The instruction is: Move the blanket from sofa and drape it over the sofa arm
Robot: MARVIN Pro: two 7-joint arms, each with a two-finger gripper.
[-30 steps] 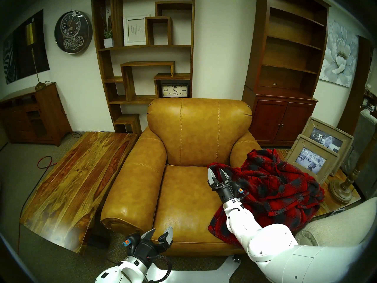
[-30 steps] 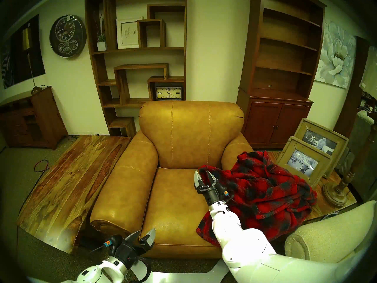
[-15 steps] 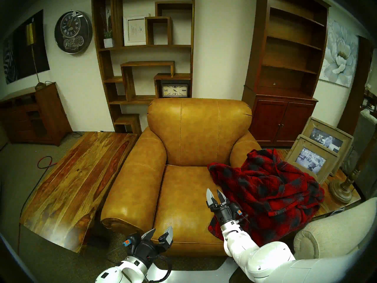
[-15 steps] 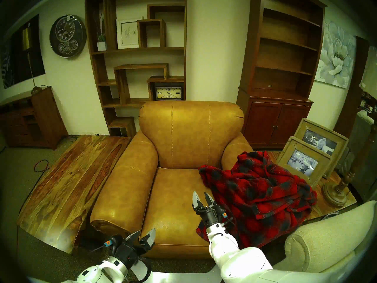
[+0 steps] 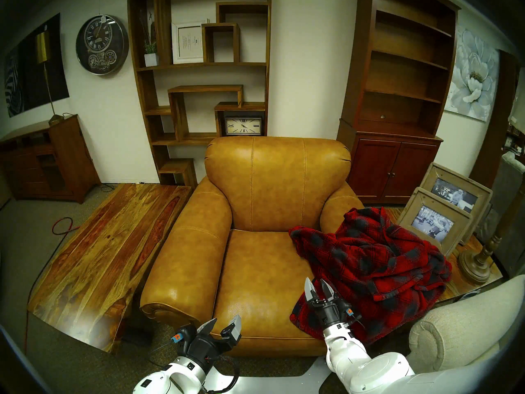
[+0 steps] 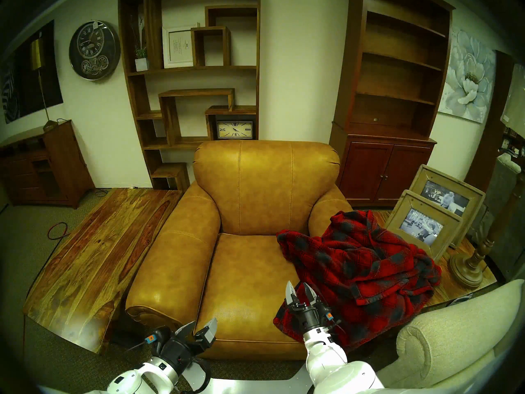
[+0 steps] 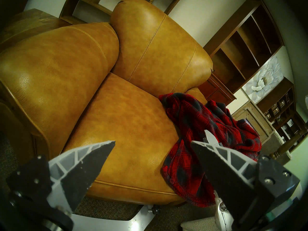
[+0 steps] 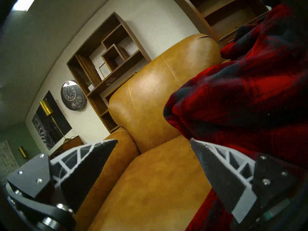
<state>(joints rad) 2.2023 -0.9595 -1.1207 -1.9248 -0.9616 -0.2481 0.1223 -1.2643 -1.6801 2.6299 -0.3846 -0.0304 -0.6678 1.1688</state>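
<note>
The red and dark grey plaid blanket (image 5: 383,265) lies bunched over the right sofa arm (image 5: 338,205) of the tan leather sofa (image 5: 264,271). One edge spills onto the seat and hangs down the front. It also shows in the left wrist view (image 7: 200,125) and the right wrist view (image 8: 241,100). My right gripper (image 5: 316,282) is open and empty, just above the blanket's lower edge at the seat's front right. My left gripper (image 5: 226,319) is open and empty at the seat's front edge. The sofa's left arm (image 5: 187,259) is bare.
A long wooden table (image 5: 99,257) stands close to the sofa's left. A beige fabric sofa arm (image 5: 443,336) sits at the front right. Two picture frames (image 5: 434,222) and a lamp base (image 5: 474,265) stand behind the blanket. Shelving units line the back wall.
My right gripper has drawn back from the blanket's upper edge towards the seat's front, open all the while. The blanket stays on the arm. My left arm has not moved.
</note>
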